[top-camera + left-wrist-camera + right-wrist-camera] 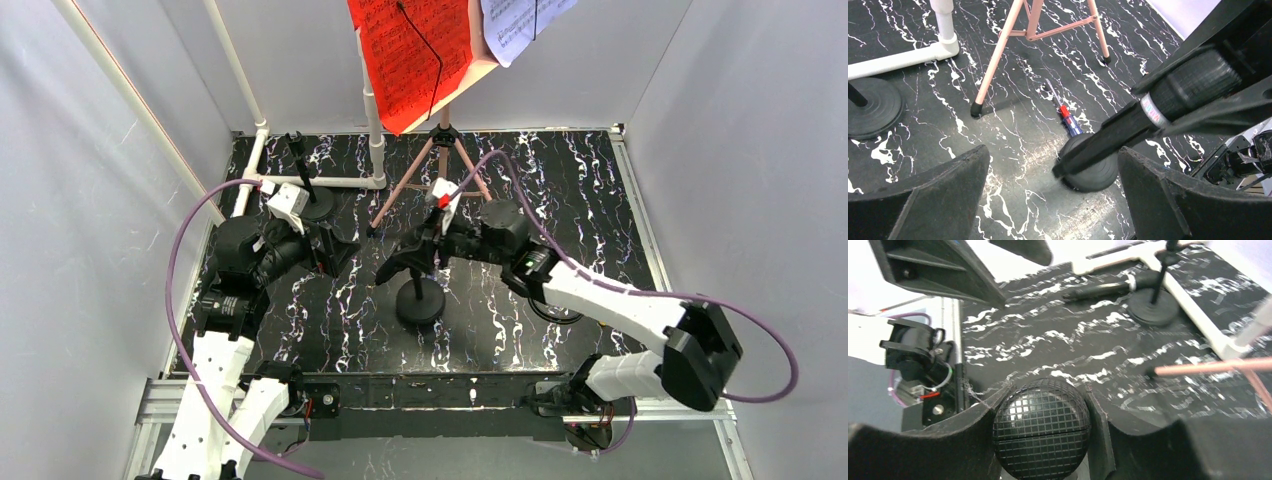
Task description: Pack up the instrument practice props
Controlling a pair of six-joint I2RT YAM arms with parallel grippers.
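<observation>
The pink rack (440, 95) stands at the back on tripod legs (998, 55), carrying a red sheet (410, 55) and a white sheet (520, 25). My right gripper (405, 262) is shut on the mesh head of a black microphone (1042, 427), above its round base (420, 302). That microphone (1153, 107) and its base (1095, 165) also show in the left wrist view. My left gripper (1053, 152) is open and empty just left of it. The second microphone (1103, 287) lies beside its stand and base (1153, 309) at the back left.
The white pipe frame (320, 182) runs along the back left, beside the second microphone's base (318, 203). A small red and blue screwdriver (1065, 117) lies on the marbled black table (580, 200) between the tripod legs. Grey walls close in on three sides.
</observation>
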